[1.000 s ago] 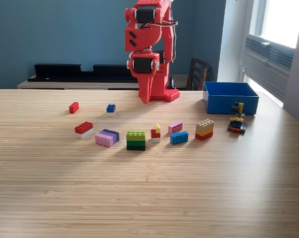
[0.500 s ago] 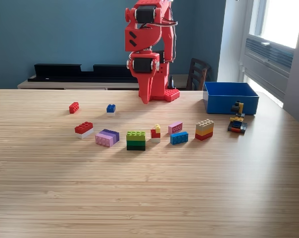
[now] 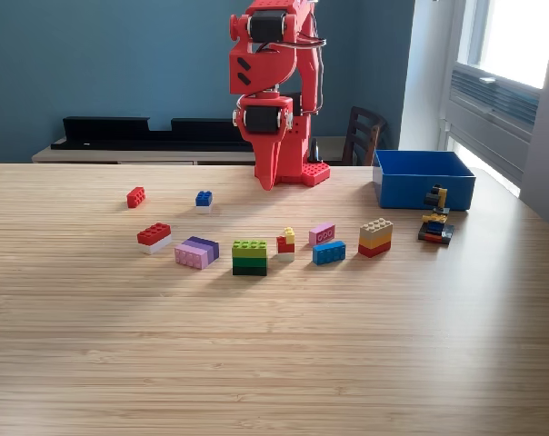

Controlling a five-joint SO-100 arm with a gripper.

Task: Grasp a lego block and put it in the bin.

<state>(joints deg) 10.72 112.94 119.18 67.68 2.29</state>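
Observation:
Several lego blocks lie on the wooden table in the exterior view: a small red one (image 3: pixel 135 196), a small blue one (image 3: pixel 204 198), a red-and-white one (image 3: pixel 154 236), a purple-pink one (image 3: pixel 196 252), a green one (image 3: pixel 249 257) and a tan-yellow-red stack (image 3: pixel 375 237). The blue bin (image 3: pixel 424 177) stands at the back right. My red arm is folded upright at the table's far edge. Its gripper (image 3: pixel 267 182) points down, shut and empty, well behind the blocks and to the left of the bin.
A small red-yellow piece (image 3: pixel 285 242), a pink block (image 3: pixel 322 233) and a blue block (image 3: pixel 329 252) sit mid-table. Black-and-yellow pieces (image 3: pixel 435 231) lie in front of the bin. A chair (image 3: pixel 361 136) and a low shelf (image 3: pixel 147 132) stand behind the table.

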